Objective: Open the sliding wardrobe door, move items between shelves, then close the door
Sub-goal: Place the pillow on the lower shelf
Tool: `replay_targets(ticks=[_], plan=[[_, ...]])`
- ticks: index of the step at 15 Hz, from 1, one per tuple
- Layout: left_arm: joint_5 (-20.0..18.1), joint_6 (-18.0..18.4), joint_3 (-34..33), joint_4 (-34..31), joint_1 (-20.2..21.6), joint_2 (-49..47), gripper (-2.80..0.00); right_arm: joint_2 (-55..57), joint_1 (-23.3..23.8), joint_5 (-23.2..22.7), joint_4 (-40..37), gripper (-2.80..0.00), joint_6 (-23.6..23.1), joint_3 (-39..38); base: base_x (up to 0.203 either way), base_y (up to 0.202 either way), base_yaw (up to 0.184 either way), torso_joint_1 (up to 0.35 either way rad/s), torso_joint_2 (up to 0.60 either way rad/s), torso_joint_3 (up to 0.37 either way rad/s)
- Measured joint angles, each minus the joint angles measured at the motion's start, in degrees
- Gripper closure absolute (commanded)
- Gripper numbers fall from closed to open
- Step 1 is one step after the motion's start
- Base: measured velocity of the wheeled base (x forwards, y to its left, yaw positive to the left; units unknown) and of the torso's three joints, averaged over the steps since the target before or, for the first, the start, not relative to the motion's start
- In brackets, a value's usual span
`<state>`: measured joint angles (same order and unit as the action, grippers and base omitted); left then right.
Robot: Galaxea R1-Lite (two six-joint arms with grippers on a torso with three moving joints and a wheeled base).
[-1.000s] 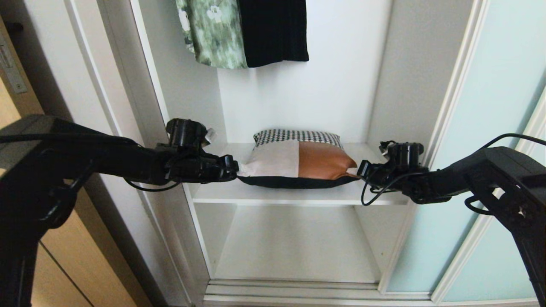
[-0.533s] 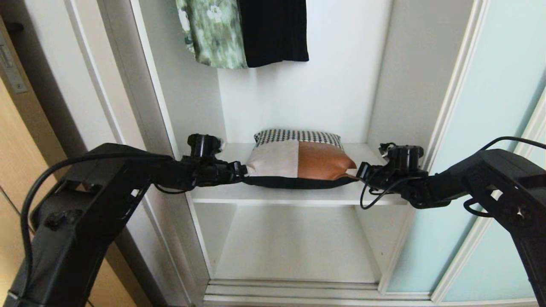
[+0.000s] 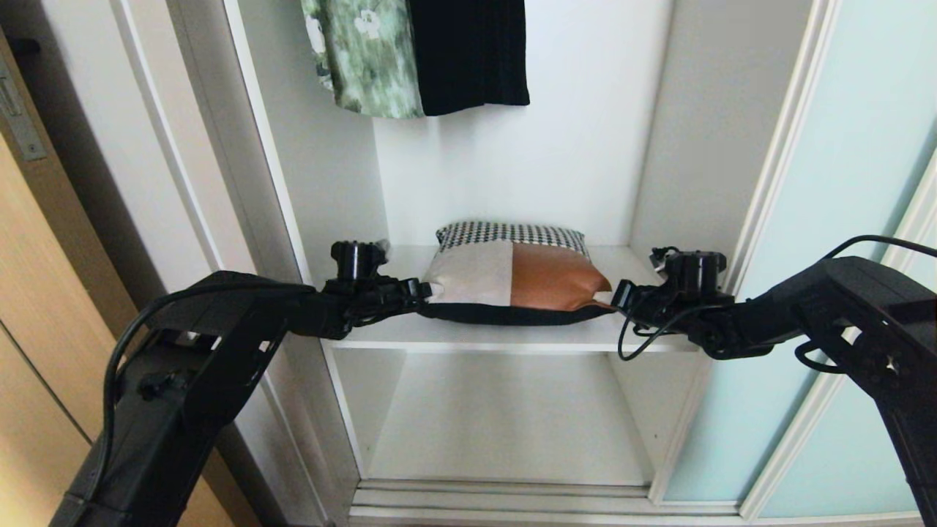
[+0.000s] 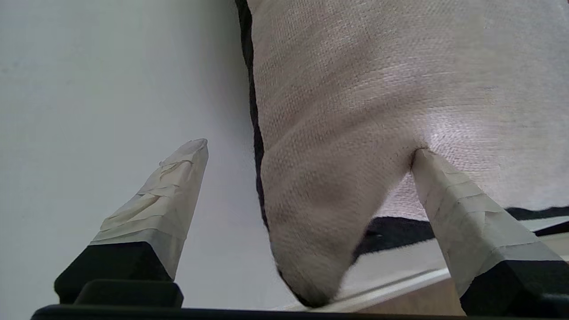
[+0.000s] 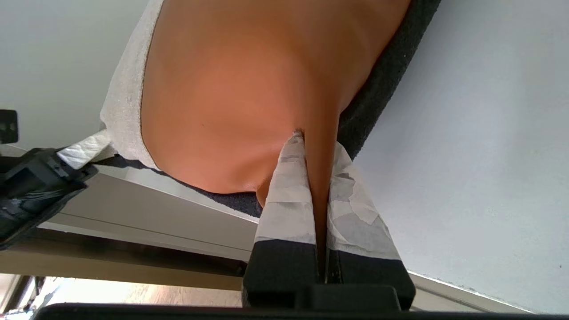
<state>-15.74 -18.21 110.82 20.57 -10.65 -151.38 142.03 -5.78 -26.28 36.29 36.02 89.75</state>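
Cushion [image 3: 512, 274] lies flat on the upper white shelf [image 3: 505, 337] inside the wardrobe, its beige-grey patch on the left, rust-brown patch on the right, a houndstooth strip along the back and a dark underside showing at the front edge. The right end effector [image 3: 621, 294] has its taped fingers [image 5: 289, 195] pressed together, pinching the cushion's rust-brown right corner. The left end effector [image 3: 419, 291] is at the left corner with its taped fingers [image 4: 173, 186] spread wide; the beige corner sits between them, one finger touching the fabric and the other apart from it. The cushion's far edge is partly hidden behind its own bulge, and no tag or writing can be made out on it. Below, the lower shelf [image 3: 505, 432] is bare. Above, a green floral garment [image 3: 362, 55] and a black garment [image 3: 468, 51] hang, both cut off by the frame's top. The sliding wardrobe door [image 3: 842, 219] of pale frosted glass stands at the right, slid aside, and a wood-grain door [image 3: 36, 271] shows at the far left, partly hidden by the left arm.
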Motion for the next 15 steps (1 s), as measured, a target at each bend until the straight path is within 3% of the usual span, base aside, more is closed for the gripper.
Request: replay_targets(ticks=[7,11,15], plan=[[0.96,0.11,0.30,6.76,-0.28,-1.44,0.00,-0.06,0.00,-1.20,0.13,0.00,-0.02,-0.74,0.000,0.000,0.000,0.000,0.00,0.000],[1.30,-0.57,-1.12,5.42,-0.61,-1.01,0.00,-0.35,0.00,-1.24,0.15,0.00,-0.08,-1.30,0.000,0.000,0.000,0.000,0.00,0.000],[1.42,-0.63,-7.94,4.08,-1.76,3.11,0.00,-3.40,0.02,-2.39,0.18,0.00,-0.55,-5.17,0.000,0.000,0.000,0.000,0.00,0.000]])
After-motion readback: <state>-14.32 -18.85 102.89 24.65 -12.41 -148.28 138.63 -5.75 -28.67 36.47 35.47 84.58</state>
